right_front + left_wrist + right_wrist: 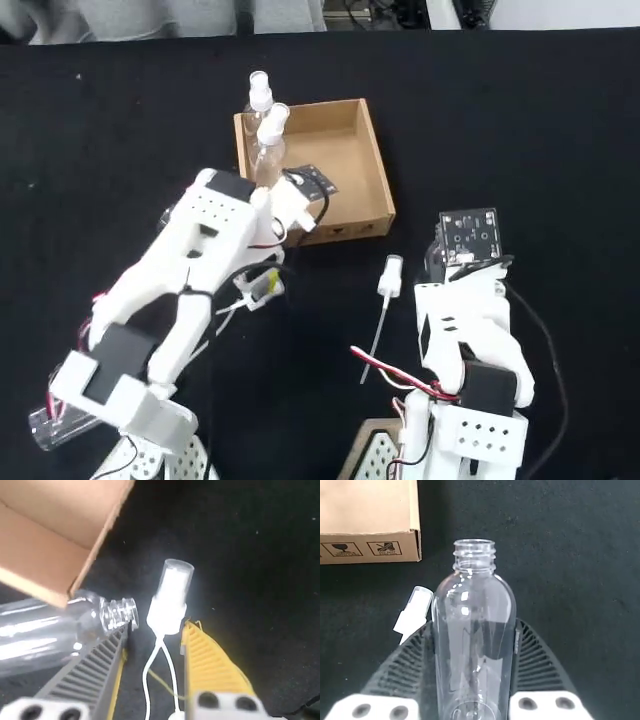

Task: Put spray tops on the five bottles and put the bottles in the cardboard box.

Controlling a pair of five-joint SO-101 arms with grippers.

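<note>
The box (350, 228) stands at upper centre of the high view. An uncapped bottle (472, 590) is clamped in the right gripper (474, 630), with the jaws pressed on its body from both sides and the threaded neck clear beyond the fingertips. In the high view this gripper sits right of centre. A loose top (389, 276) lies on the table (560, 120) just left of that gripper, below the box's lower right corner, with its thin tube trailing toward the lower edge. In the left wrist view the left gripper (156, 627) is seen with jaws apart. A second top (170, 597) stands just past the fingertips and its tube runs back between them; whether it is pinched cannot be told. A bare-necked bottle (60, 630) lies at centre left of that frame, just beside this top and partly overlapped by the box corner. 1 spare bottle (60, 425) lies at lower left of the high view. The bottles are judged empty, light, smooth and thin-walled, so a moderate hold at mid-body is advised, with the neck kept clear. The tops are judged very light, and their tubes soft and easily bent. A top is best taken by the collar or head, never by the tube, which must be guided into the neck first.
</note>
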